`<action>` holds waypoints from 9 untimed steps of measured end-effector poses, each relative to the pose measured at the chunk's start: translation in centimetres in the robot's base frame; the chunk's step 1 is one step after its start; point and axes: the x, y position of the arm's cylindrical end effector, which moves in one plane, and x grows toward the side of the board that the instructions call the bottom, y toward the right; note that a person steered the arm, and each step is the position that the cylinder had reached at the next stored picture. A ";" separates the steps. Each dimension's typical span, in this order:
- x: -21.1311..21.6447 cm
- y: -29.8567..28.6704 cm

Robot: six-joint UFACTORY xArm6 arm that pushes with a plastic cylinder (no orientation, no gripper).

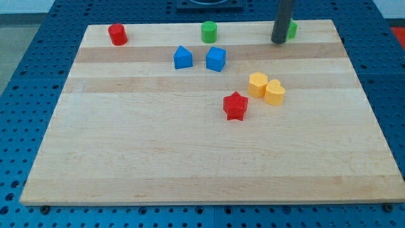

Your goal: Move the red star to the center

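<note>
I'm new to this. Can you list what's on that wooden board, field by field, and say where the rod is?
board: wooden
my tip: near the view's top right, touching no block I can see
red star: near the centre
yellow blocks: two, touching, right of the star
blue blocks: two, above the star
green blocks: cylinder; another partly behind the rod
red cylinder: top left
</note>
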 end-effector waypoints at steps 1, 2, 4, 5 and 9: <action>2.4 0.0; 4.2 -0.5; 8.7 -0.1; 11.4 0.7; 21.1 -3.6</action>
